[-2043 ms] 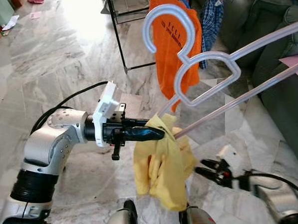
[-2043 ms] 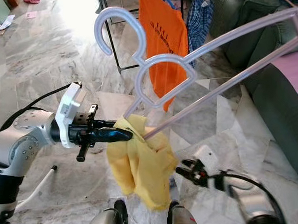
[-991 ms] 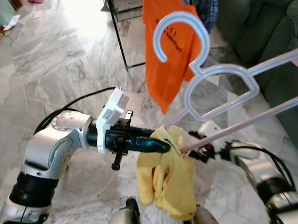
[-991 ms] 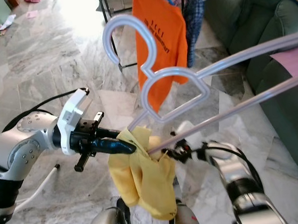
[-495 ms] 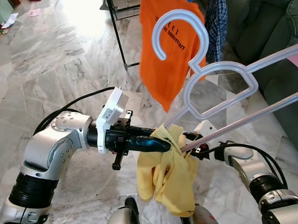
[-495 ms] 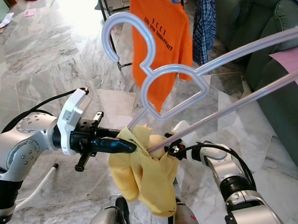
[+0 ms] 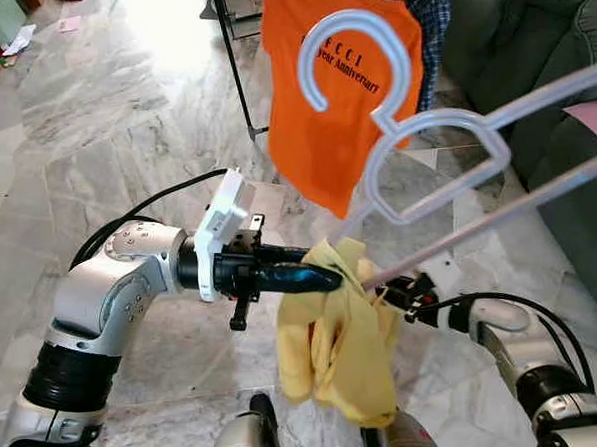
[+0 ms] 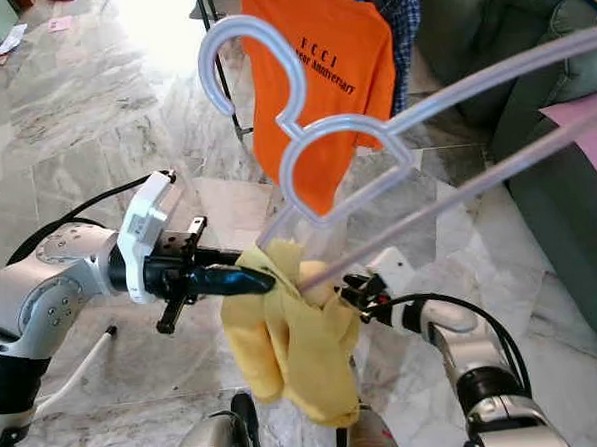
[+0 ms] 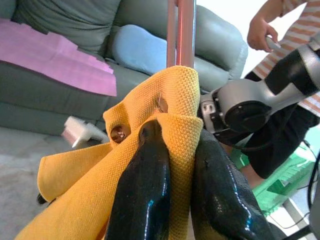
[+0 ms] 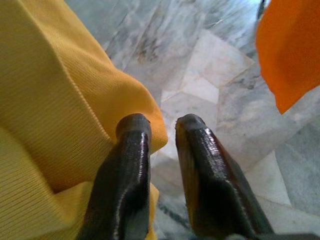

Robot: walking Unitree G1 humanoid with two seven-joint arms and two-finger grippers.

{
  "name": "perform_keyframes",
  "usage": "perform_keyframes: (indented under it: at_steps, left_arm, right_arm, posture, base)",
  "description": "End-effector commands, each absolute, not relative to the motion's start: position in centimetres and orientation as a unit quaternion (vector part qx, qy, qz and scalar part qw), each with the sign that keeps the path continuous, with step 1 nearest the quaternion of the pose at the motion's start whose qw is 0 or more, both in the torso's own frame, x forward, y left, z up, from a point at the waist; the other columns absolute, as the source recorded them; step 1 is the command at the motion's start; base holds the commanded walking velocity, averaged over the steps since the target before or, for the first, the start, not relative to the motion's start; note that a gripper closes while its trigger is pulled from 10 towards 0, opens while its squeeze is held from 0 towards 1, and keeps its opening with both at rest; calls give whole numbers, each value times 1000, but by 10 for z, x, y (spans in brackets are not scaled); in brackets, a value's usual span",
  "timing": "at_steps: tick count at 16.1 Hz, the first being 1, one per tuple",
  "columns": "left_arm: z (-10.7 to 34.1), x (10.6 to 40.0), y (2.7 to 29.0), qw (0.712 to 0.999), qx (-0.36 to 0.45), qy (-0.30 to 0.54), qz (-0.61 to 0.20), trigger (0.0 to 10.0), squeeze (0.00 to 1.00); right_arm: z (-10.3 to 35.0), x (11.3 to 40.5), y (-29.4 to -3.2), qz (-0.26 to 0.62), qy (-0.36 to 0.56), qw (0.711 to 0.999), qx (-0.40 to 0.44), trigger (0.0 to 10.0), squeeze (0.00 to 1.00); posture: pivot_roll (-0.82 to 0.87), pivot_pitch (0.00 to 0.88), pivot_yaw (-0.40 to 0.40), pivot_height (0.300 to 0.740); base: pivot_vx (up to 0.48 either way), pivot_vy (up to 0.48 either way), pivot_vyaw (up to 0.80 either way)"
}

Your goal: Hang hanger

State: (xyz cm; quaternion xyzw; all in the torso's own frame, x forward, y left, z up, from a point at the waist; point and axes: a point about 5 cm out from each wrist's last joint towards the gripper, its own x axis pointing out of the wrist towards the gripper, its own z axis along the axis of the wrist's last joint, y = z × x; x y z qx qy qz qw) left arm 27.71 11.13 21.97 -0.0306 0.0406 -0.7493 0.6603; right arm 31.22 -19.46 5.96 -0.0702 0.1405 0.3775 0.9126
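Marble floor [image 7: 94,144], grey-veined, glossy, glare at far end. Green sofa [image 7: 559,30] to robot's right of the hanger, pink cloth [image 9: 55,55] over its seat in left wrist view; a person's hand [image 9: 260,32] and striped sleeve there too. Black rack leg [image 7: 232,57] beyond the hanger, orange T-shirt [image 7: 337,91] hung there, checked shirt [image 8: 400,23] beside it.

Translucent hanger [image 7: 435,156], held up in mid-air, hook uppermost, tilted, not yet on any rail. Yellow cloth [image 7: 335,347] bunched over the hanger's lower end, drooping below.

Left gripper [image 7: 326,278] just beside the hanger's lower end, fingers [image 9: 145,200] squeezed together on yellow cloth (hanger bar apparently inside the fold). Right gripper [image 7: 394,295] below the bar, fingers [image 10: 132,165] slightly parted, nothing between, one brushing the cloth edge.

Step judged: carry, hanger still short of the rack. Next: lift hook over the rail beyond the orange T-shirt, lower, release. Risk: cloth slipping off.
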Motion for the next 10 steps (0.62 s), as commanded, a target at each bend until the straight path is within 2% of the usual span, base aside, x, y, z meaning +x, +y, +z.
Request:
perform_keyframes:
  at_steps: [1, 6, 10]
  left_arm:
    - [228, 277, 114, 661, -22, 20, -750, 10000, 0]
    - [229, 281, 113, 663, -17, 13, -748, 10000, 0]
    - [227, 287, 116, 684, -20, 4, -729, 10000, 0]
  right_arm:
    - [55, 307, -195, 373, 142, 916, -51, 0, 0]
    - [49, 302, -195, 358, 138, 922, -43, 0, 0]
    - [51, 302, -202, 322, 124, 937, -47, 0, 0]
  posture:
    - [-112, 283, 73, 740]
    - [-119, 276, 80, 740]
    - [-119, 271, 72, 740]
  base:
    - [0, 0, 0]
    - [0, 0, 0]
    - [0, 0, 0]
